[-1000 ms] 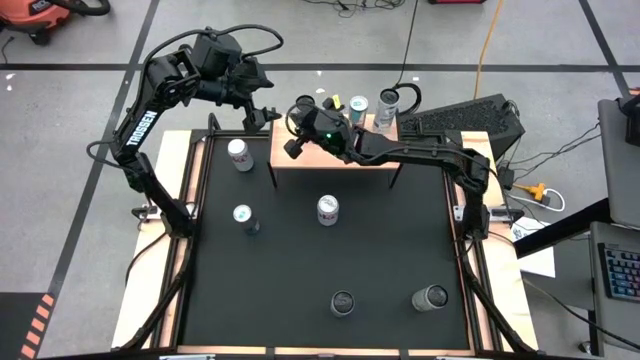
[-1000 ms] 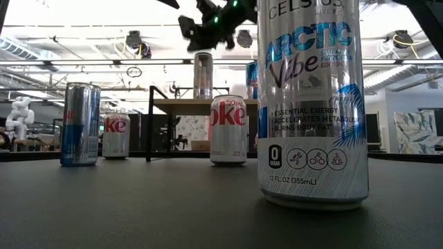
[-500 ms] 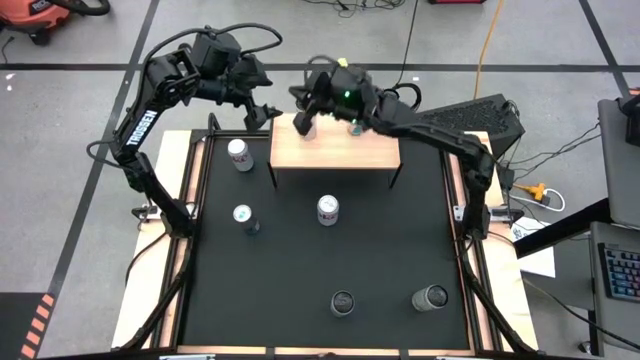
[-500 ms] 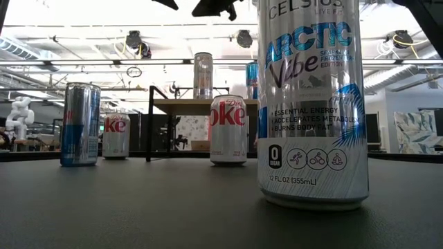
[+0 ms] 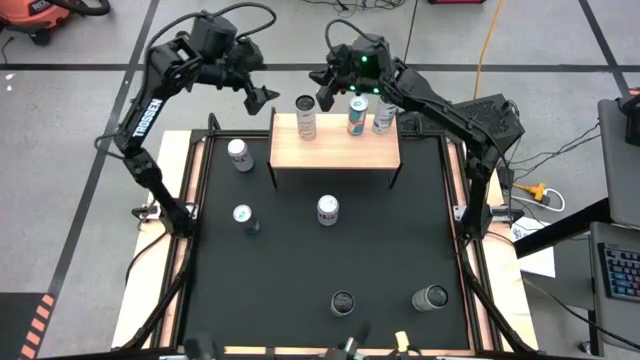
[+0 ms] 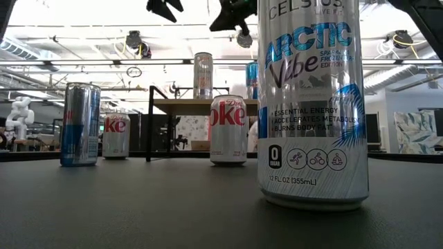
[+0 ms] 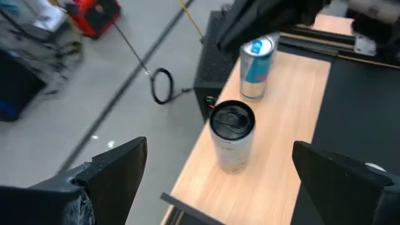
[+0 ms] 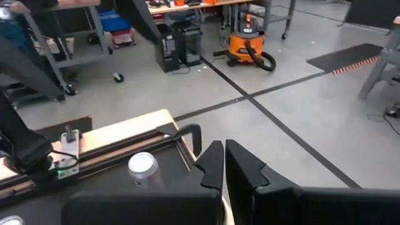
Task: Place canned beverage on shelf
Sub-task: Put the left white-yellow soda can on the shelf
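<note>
Celsius can (image 6: 311,104) top and shelf (image 6: 201,106) right end, both hidden.

The black desk (image 5: 400,240) carries five cans and the wooden shelf (image 5: 335,150), on which three cans stand.

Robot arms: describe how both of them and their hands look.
Both arms are matte black, jointed, with black cables looping near the wrists. The left arm carries white TROSSEN lettering. The right arm shows a green light near its wrist. The left hand and the right hand each have two dark, wedge-shaped fingers.
</note>
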`<action>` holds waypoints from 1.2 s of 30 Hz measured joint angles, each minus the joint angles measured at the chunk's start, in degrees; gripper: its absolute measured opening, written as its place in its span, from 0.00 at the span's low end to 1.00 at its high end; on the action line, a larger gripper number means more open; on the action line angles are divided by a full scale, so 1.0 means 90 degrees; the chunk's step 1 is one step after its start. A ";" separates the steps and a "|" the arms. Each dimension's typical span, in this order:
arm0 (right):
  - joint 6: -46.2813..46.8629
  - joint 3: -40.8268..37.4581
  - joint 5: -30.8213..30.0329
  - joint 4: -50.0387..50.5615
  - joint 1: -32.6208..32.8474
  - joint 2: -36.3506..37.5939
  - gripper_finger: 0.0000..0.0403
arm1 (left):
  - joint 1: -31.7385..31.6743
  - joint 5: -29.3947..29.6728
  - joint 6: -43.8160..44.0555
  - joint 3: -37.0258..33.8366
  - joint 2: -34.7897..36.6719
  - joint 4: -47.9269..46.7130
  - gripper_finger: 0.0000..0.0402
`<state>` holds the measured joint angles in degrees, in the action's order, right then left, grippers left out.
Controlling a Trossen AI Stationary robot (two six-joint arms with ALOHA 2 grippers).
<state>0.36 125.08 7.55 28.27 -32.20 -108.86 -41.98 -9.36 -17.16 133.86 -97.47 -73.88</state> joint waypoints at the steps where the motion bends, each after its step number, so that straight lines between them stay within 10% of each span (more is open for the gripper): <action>1: -0.0003 0.0000 0.0000 0.0019 -0.0040 0.0053 0.00 | -0.0050 -0.0125 -0.0031 0.0000 -0.0096 -0.0003 0.99; 36: -0.0787 0.0000 -0.0022 0.1778 -0.0134 0.1765 0.00 | -0.0379 -0.0829 -0.0820 -0.0005 -0.2329 -0.0538 0.99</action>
<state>-6.72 125.08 7.35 44.27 -33.41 -92.97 -45.39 -16.82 -24.53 133.82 -118.43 -78.72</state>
